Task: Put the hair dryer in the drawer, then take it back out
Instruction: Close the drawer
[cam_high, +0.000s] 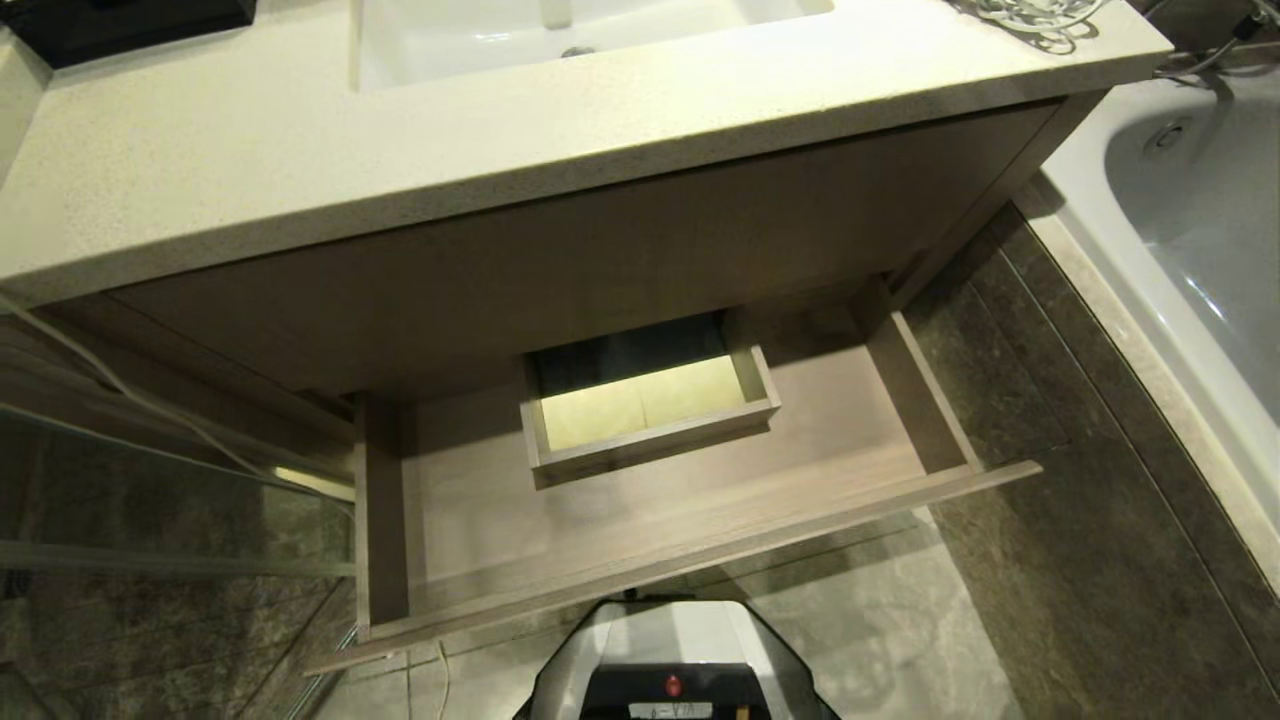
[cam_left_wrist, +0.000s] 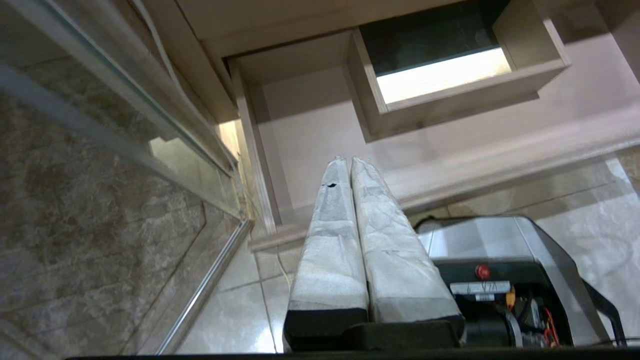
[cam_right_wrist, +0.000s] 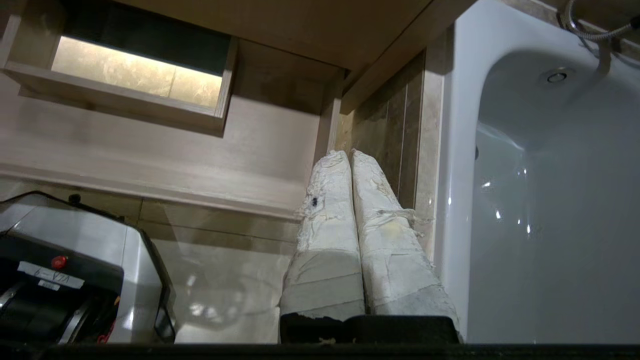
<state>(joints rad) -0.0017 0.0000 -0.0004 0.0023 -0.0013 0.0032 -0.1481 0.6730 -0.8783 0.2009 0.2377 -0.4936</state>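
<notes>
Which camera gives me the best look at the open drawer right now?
The head view: it shows the whole drawer, pulled open, with its boxed cut-out. The left wrist view shows only its left part and cut-out; the right wrist view shows its right end and front edge.

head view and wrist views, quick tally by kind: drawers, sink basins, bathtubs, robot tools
wide light wood-grain drawer, pulled open: 1
white rectangular sink basin: 1
white glossy bathtub: 1
white-wrapped tools, both shut, left tool and right tool: 2
total: 5
</notes>
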